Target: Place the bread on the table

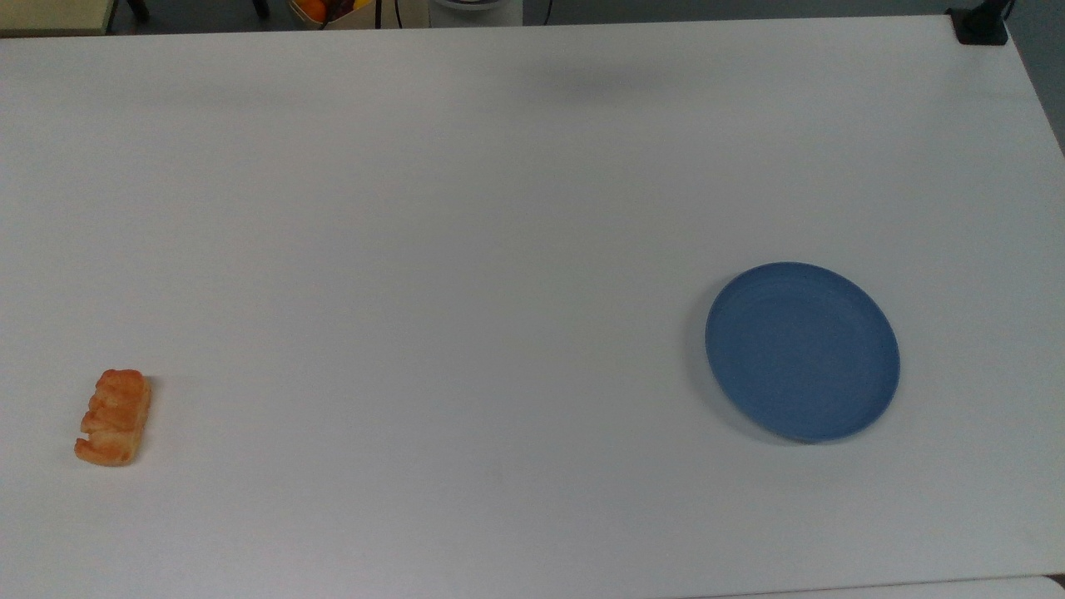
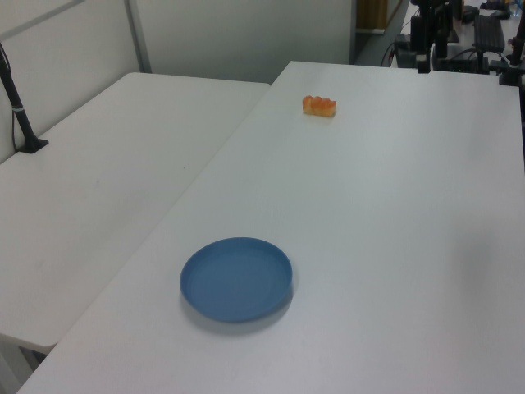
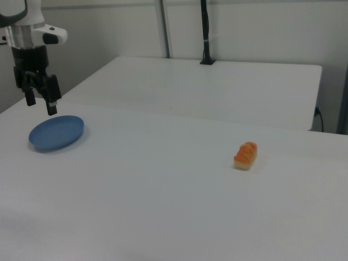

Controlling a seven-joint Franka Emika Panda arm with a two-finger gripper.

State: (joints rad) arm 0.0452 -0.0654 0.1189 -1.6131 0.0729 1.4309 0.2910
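Note:
The bread [image 1: 114, 418] [image 2: 319, 106] [image 3: 246, 155], a small golden-orange braided roll, lies alone on the white table [image 1: 499, 249] [image 2: 369, 205] [image 3: 163, 196], near the top view's left edge. My gripper [image 3: 41, 104] hangs in the air at the right view's left, high up and well off to the side of the blue plate [image 3: 56, 132]. Its black fingers [image 3: 51, 107] point down and stand open with nothing between them. The gripper is far from the bread, which nothing touches.
The round blue plate [image 1: 802, 350] [image 2: 236, 278] has nothing on it. A second white table [image 2: 98, 189] [image 3: 217, 87] adjoins this one, with a black post [image 2: 20, 115] [image 3: 205, 32] on it. A black clamp [image 1: 982, 25] grips the far corner.

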